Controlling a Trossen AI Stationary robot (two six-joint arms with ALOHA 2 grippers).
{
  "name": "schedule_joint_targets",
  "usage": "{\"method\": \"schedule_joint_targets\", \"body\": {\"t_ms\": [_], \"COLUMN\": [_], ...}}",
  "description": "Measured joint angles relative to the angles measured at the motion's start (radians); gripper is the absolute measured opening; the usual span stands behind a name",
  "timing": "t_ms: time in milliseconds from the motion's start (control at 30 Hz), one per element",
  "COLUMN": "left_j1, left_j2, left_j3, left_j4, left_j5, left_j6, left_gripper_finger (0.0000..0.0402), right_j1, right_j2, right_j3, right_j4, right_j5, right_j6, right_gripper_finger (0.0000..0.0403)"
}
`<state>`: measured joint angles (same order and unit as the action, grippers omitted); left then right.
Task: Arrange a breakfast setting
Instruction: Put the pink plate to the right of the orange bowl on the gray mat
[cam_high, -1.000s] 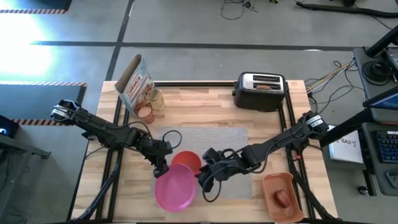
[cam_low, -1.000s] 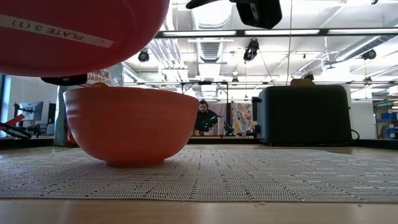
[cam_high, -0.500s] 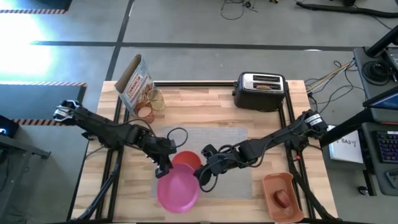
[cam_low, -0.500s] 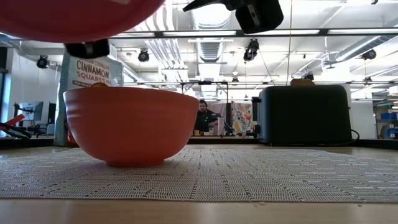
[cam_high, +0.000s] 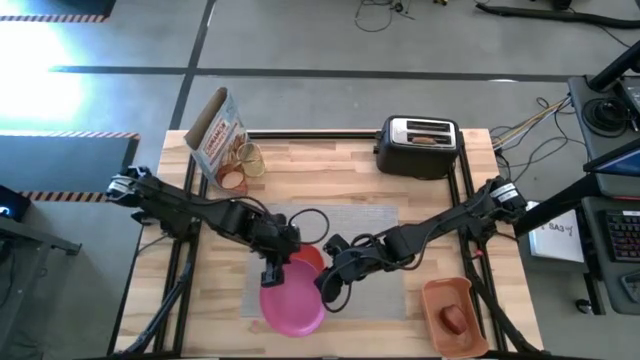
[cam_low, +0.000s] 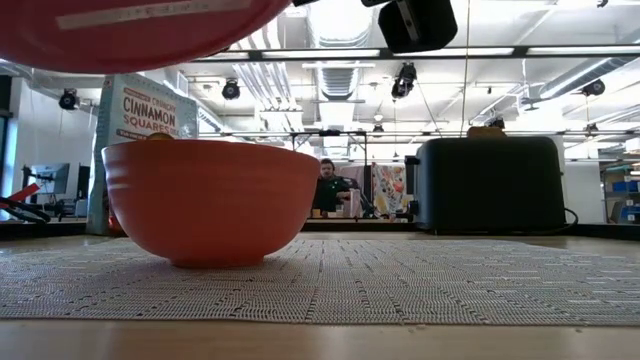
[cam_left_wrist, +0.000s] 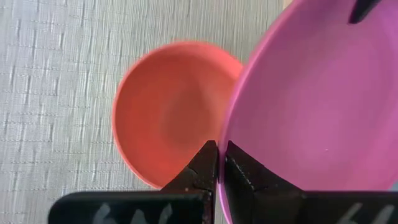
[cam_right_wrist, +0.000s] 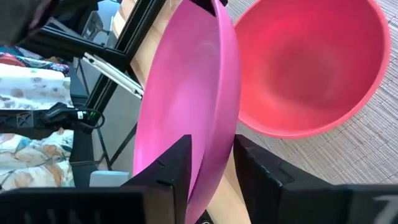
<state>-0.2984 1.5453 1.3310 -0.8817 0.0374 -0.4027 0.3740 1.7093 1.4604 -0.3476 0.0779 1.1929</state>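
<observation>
Box (cam_low: 140, 115) behind the bowl (cam_low: 210, 200) reads "CINNAMON SQUARES".

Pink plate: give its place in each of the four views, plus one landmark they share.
High view: plate lies low and centre-left, over the mat's near-left corner.
Low view: plate fills the top-left corner, seen from beneath, above the bowl.
Left wrist view: plate fills the right side.
Right wrist view: plate stands edge-on at centre.
Shared landmark: the bowl beside it.
</observation>
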Motion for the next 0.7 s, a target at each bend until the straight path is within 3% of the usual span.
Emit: {"method": "schedule_joint_targets", "body": {"t_ms": [433, 700], "left_j1": [0.001, 0.0], "left_j2": [-0.019, -0.027], "left_j3": [0.018, 0.019], "left_j4": [-0.002, 0.006], "left_j5": [0.0, 0.002], "left_j6": [-0.007, 0.01], "left_gripper_finger": [0.0, 0.0034], "right_j1": [-0.003, -0.008], "right_j2": [0.0, 0.0], "right_j3": [-0.001, -0.001], "right_j4": [-0.056, -0.118], "right_j5": [-0.004, -0.009], "right_j6": [0.019, 0.008], "right_gripper_finger": [0.0022, 0.001]}}
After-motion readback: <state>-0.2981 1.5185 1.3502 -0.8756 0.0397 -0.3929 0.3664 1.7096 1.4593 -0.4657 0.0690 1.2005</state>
